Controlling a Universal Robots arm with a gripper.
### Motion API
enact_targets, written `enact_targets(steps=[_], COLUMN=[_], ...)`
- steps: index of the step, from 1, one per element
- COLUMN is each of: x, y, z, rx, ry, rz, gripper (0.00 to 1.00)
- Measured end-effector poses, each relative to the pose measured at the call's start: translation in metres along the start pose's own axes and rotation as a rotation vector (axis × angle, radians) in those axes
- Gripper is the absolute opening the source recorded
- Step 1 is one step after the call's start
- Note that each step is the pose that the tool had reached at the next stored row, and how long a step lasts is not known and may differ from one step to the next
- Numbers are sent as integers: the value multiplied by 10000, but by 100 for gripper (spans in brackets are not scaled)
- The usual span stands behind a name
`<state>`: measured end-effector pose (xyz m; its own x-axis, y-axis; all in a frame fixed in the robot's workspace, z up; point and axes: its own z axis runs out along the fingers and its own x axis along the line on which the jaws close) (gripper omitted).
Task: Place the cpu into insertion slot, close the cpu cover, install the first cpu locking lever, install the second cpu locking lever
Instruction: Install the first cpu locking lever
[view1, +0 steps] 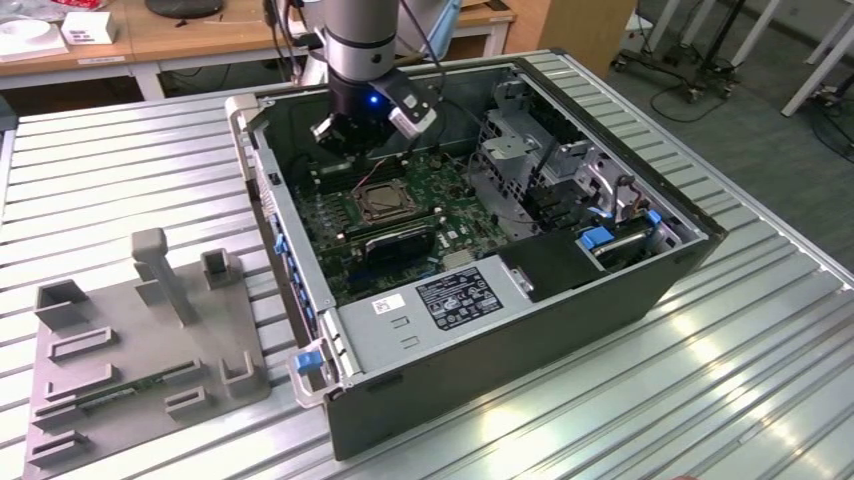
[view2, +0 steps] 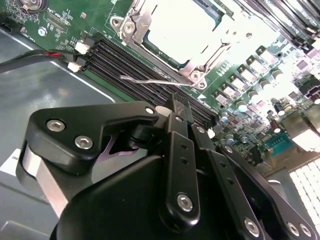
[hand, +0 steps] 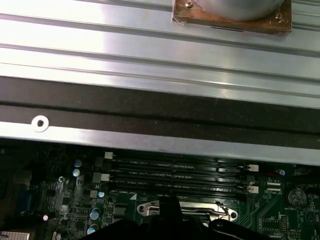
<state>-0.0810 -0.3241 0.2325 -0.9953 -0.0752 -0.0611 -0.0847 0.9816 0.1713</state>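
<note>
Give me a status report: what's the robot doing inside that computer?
End effector shut, empty, hovering by a locking lever. Cpu seated, cpu cover looks down. Nothing blocking.

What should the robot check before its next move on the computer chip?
1. Cpu sitting in the slot: ok.
2. Cover down over the cpu: looks ok.
3. Thin lever hooked down: not ok, it seems to stick out beside the slot.
4. Hand shut, empty and close to the lever: ok.
5. Cable away from the hand: ok.
</note>
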Motion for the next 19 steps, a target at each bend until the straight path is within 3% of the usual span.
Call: enact_targets(steps=[7, 19], x=[-48, -136], y=[-13, -24], z=[54, 94], rx=[-13, -49], ry=[-2, -5], rz=[1, 3], gripper=[11, 11])
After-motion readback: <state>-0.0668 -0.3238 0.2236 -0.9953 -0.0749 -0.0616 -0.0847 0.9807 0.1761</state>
